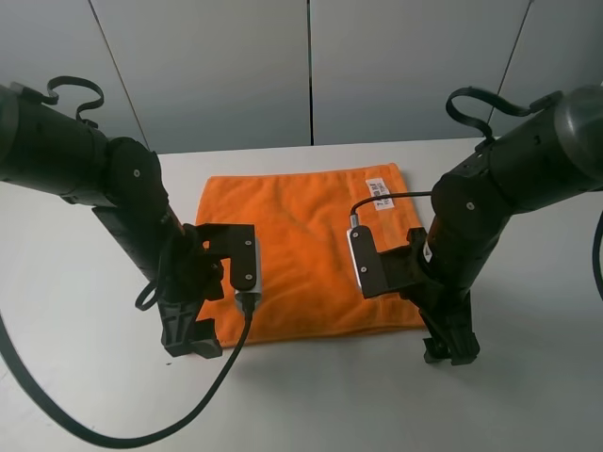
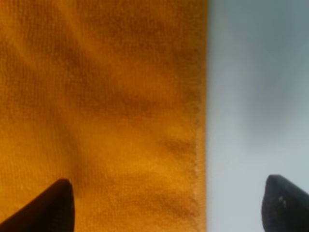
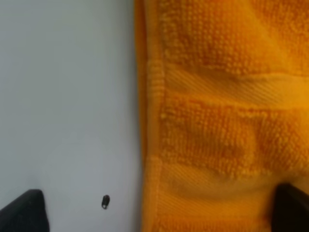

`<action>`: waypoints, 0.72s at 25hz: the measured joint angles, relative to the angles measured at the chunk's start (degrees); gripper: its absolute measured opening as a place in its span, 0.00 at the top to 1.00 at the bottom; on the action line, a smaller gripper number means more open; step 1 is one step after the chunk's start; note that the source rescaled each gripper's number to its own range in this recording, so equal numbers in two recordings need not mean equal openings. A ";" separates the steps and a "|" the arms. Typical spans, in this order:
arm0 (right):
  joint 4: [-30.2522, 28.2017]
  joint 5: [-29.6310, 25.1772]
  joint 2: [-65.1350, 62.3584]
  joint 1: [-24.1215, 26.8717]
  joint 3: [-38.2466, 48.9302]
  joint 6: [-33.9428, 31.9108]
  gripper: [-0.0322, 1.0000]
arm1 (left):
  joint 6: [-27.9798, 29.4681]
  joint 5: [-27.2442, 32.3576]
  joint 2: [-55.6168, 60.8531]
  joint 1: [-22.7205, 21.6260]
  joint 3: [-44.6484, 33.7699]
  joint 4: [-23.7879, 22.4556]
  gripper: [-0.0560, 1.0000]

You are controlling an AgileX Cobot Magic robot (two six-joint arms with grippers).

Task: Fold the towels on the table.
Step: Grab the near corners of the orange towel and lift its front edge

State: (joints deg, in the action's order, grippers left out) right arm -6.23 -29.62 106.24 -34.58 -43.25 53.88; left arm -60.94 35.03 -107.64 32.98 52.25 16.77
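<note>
Bright orange towel (image 1: 301,250), white printed label (image 1: 381,195), ribbed woven band (image 3: 231,87), plain white table (image 1: 57,268)

There's the chunky matte-black left arm (image 1: 75,155) and its twin, the matte-black right arm (image 1: 537,155), each wearing a silver-edged black camera box (image 1: 247,268) on a screw-dotted bracket, glossy black cables (image 1: 221,377) trailing, blunt dark fingers (image 2: 53,208).

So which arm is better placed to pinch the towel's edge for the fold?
Right, marginally. Both grippers are open, straddling a towel edge, one fingertip over cloth, one over table. The right gripper has that edge nearer mid-gap; on the left gripper it sits toward one fingertip.
</note>
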 joint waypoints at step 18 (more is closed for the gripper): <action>1.44 1.68 0.00 0.00 0.00 0.00 0.00 | 9.45 -1.82 -3.26 3.69 0.00 -5.93 0.01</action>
State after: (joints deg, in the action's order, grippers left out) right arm -4.79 -27.94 106.24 -34.58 -43.25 53.88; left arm -51.49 33.22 -110.89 36.67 52.25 10.83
